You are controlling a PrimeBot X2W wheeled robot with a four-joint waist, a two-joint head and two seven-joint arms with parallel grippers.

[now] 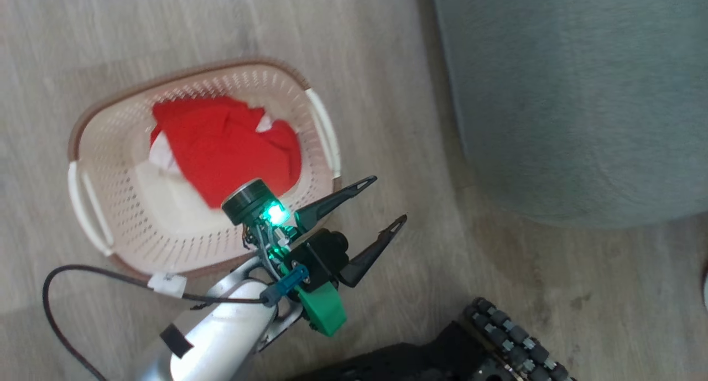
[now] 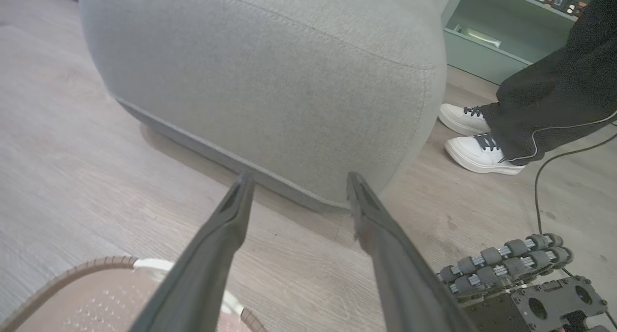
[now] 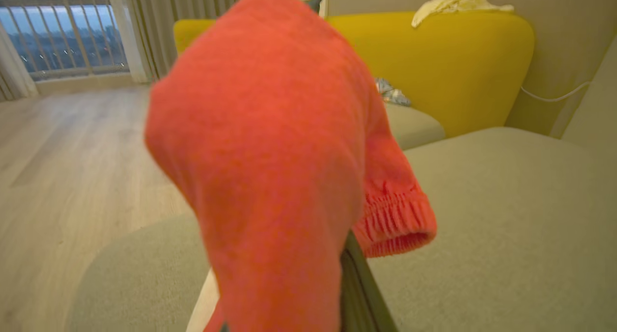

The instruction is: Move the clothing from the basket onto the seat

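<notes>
- The seat point(image 1: 581, 93), a broad grey-green cushion, takes up the 2 o'clock part of the head view; in the right wrist view its top spreads from 3 to 7 o'clock beneath the load, so this looks like the drop-off stage
- The basket point(image 1: 105, 165) sits on the wood floor at 9 o'clock in the head view, well apart from the seat, its open top facing up so an arm can reach straight in
- The held garment point(image 3: 270, 153), bright red, hangs draped across the middle of the right wrist view with a ribbed cuff at 4 o'clock; it appears to be carried high so that it clears the cushion edge
- A second garment point(image 1: 227, 143) lies bunched inside the basket, so by my reading the task is partly done
- The right gripper point(image 3: 354, 288) is clamped on the held garment, one dark finger peeking out under the cloth at 6 o'clock
- The left gripper point(image 1: 387, 199) stands spread wide and empty at the basket's 4 o'clock corner, probably parked out of the way
- White patches on the second garment may be labels; I can read no lettering on them, nor on the white tag point(image 1: 166, 284) round the cable
</notes>
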